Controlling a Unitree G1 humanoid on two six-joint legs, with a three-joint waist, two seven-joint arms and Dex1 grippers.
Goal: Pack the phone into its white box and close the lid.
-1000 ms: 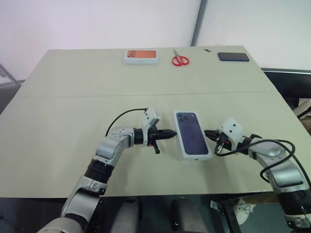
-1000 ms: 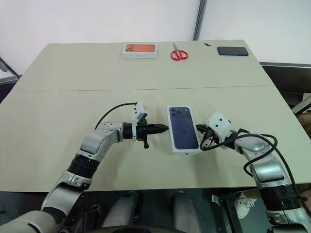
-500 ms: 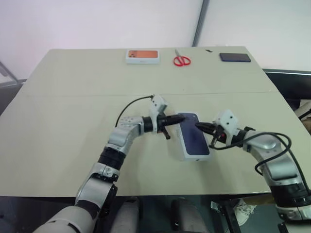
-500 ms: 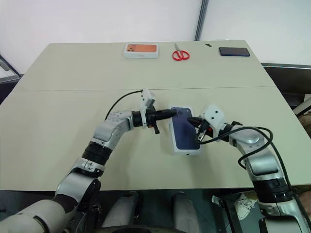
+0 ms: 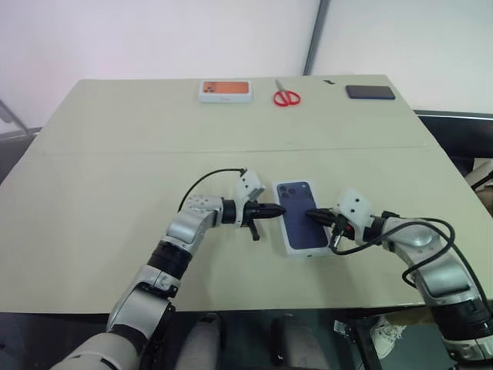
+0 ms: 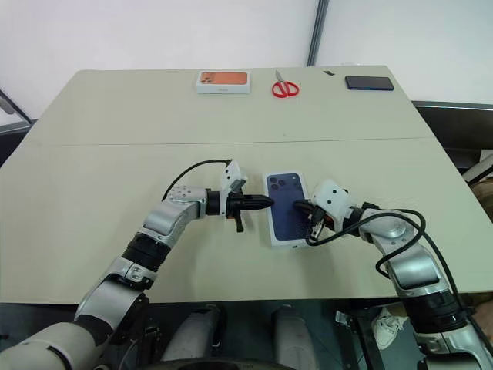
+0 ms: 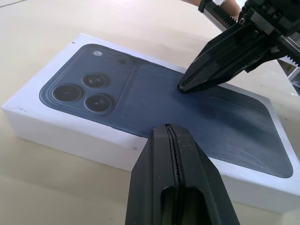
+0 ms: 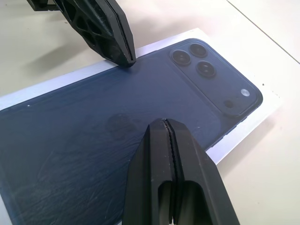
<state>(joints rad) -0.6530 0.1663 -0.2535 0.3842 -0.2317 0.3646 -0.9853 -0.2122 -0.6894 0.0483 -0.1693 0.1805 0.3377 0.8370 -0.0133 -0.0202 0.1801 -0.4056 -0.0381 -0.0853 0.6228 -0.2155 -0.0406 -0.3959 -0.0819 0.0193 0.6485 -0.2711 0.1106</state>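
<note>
The lid (image 5: 300, 223), a white shell with a dark blue phone picture on top, lies flat on the table near the front, between my two grippers. The left gripper (image 5: 281, 209) is shut, and its tip rests at the lid's left long edge (image 8: 131, 63). Coming in from the other side, the right gripper (image 5: 309, 213) is also shut, its tip down on the middle of the blue picture (image 7: 181, 87). Neither holds anything. The phone and the white box are hidden from view.
Along the table's far edge lie a white box with an orange picture (image 5: 225, 89), red scissors (image 5: 286, 96) and a black slab (image 5: 370, 92). A seam (image 5: 154, 150) crosses the beige table. Cables trail from both wrists.
The right gripper has moved left from beside the lid onto its top. Half a second ago the lid lay a little further to the right. The left tip is back at the lid's edge.
</note>
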